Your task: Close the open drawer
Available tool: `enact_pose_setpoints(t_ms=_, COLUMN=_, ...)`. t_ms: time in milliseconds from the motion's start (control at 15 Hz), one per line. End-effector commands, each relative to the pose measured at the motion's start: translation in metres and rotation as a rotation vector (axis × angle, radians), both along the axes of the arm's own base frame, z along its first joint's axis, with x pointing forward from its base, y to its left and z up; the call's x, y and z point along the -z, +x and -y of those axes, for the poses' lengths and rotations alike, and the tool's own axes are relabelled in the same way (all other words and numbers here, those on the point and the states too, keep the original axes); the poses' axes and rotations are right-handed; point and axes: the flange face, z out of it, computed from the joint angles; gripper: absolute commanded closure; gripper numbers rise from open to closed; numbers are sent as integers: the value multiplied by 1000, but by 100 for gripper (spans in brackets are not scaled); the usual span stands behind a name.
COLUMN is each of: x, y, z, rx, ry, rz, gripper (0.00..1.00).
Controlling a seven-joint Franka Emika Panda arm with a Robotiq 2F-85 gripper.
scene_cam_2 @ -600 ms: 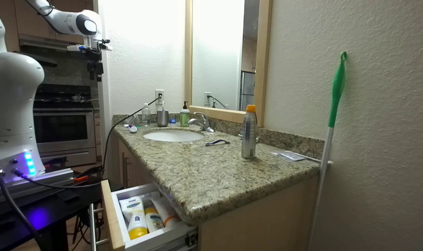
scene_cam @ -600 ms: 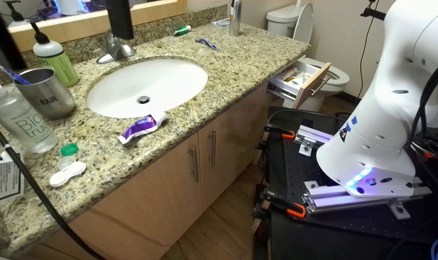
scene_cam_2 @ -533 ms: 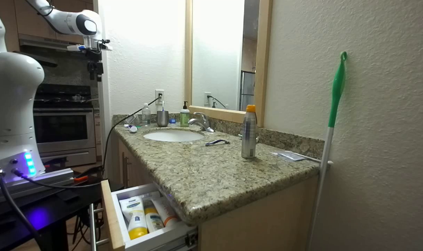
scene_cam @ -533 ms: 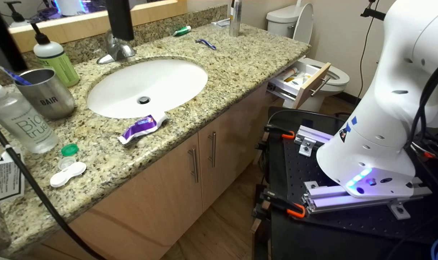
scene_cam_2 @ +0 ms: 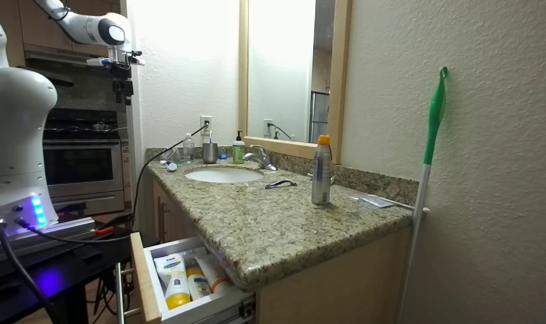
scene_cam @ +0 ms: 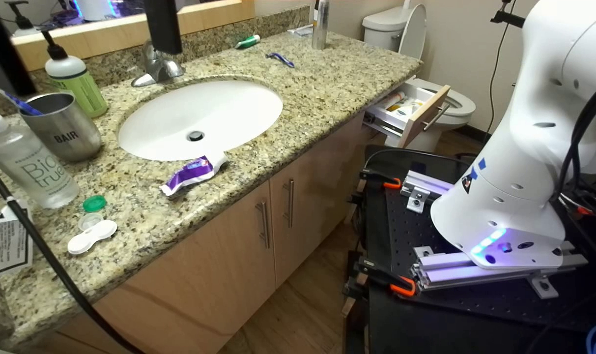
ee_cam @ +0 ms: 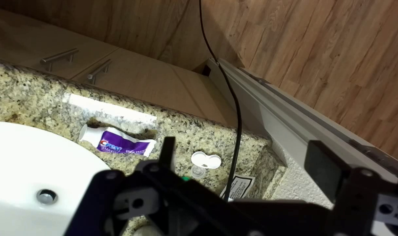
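Pincer [ee_cam: 241,160] spread wide, fingers [scene_cam: 163,27] well apart, nothing gripped; it hangs pointing down, higher than the counter [scene_cam: 327,83], toward the left end (sides as one faces the mirror [scene_cam_2: 282,76]). The spread looks like a ready pose rather than a reach for anything. In the wrist view a black cable [ee_cam: 239,127] shows between the fingers but seems to pass below them, strung over the counter because it is plugged in at the outlet [scene_cam_2: 205,122]. Toothpaste tube [scene_cam: 194,174] lies between the sink [scene_cam: 239,115] and the near edge; toothbrush [scene_cam: 17,102] leans in a steel cup [scene_cam: 64,130], which holds it off the counter. Both presumably there for use at the sink; no bearing on the task. Farther out, right end: drawer [scene_cam: 423,115], pulled out past the counter, well apart from the pincer. Tubes [scene_cam_2: 176,274] inside lie flat, seemingly low enough to slide under the counter. A push on the front [scene_cam_2: 144,279] should do, no grasp of the bar handle [scene_cam: 436,118] needed. Clamps [scene_cam: 379,274] grip the black bench [scene_cam: 450,319], probably so the base [scene_cam: 499,221] does not shift under load. Judged: closing not yet begun; next calls for a move right, round to the drawer's outer face. Risk: bench appears close beside it, little room for the arm [scene_cam_2: 83,29].
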Motion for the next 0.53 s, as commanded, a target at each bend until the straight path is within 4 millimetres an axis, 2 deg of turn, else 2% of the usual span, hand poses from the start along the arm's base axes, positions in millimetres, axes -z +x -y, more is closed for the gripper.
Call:
enact_pose_setpoints(t_ms=0, x=19, y=1, z=68, rx=147, ry=0, rz=-20, gripper=0)
enact_pose_setpoints(t_ms=67, x=-1, y=0, z=0, rx=0, ry=0, rz=-1, gripper=0)
enact_pose_setpoints(t_ms=267, x=-1, y=0, z=0, rx=0, ry=0, rz=-1, gripper=0)
enact_pose_setpoints(t_ms=333, x=-5, y=3, z=0, rx=49, ry=-35, rz=35, gripper=0)
enact_pose_setpoints(t_ms=400, x=-17, y=7, z=12, rx=128, ry=-14, rz=90, gripper=0)
enact_pose_setpoints(t_ms=467, x=-45, y=5, z=41, rx=181, ry=34, rz=103, gripper=0)
